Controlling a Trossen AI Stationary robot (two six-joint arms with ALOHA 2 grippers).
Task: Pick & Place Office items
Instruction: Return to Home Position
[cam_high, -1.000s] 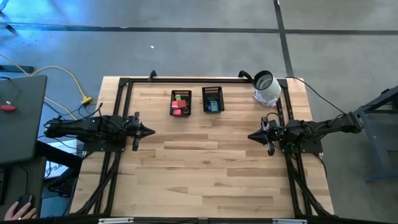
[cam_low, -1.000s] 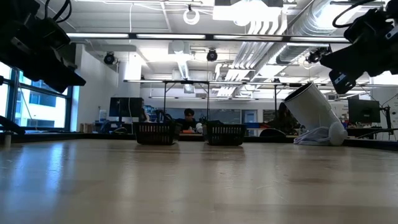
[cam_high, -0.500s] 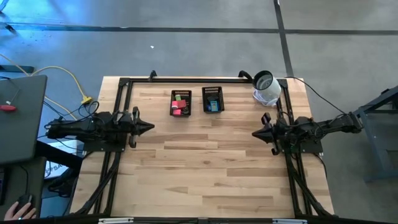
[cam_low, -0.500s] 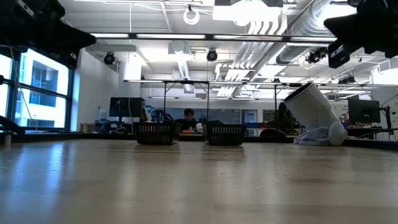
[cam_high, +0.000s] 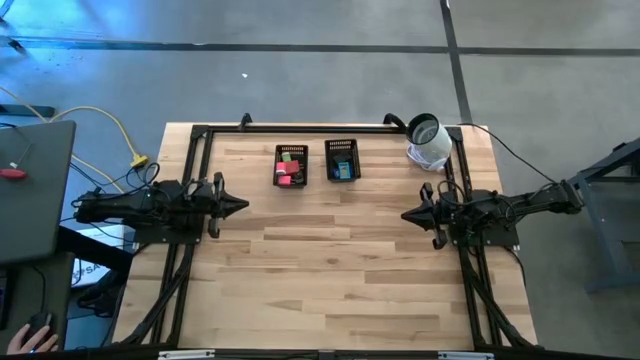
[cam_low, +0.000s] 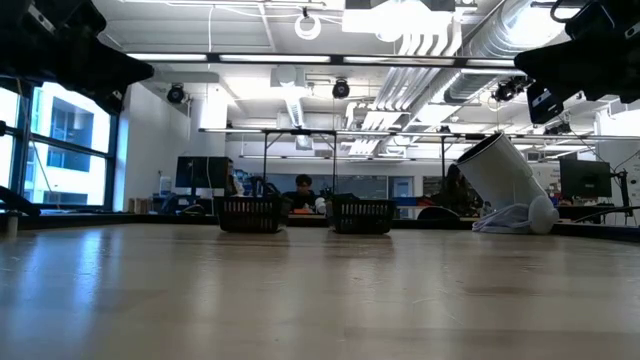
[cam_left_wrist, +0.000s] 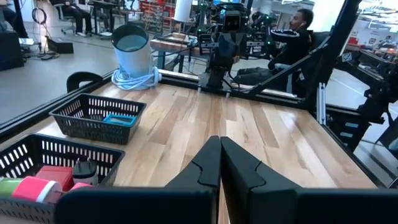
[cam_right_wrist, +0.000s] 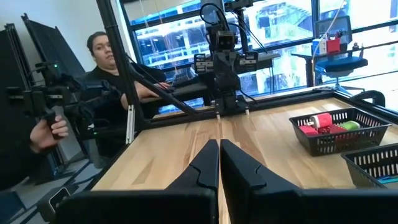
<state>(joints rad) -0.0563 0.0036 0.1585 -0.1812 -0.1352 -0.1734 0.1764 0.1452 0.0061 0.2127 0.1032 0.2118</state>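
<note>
Looking down, the office items (cam_high: 291, 172) all sit in the two black mesh trays (cam_high: 277, 166) at the far edge. The left gripper (cam_high: 240, 206) and right gripper (cam_high: 406, 215) are at opposite sides, well clear. The low view has nothing loose on the table (cam_low: 320, 290) (that I can spot). In the wrist views both are pinched together, empty. The only risk I'd guess at is the right arm clipping the white cylinder (cam_high: 428, 140) nearby.

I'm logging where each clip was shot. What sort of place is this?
Most likely a robotics lab in an open industrial office: bare ducts and strip lights overhead, monitors on desks behind the wooden table, and a person close beside it.
</note>
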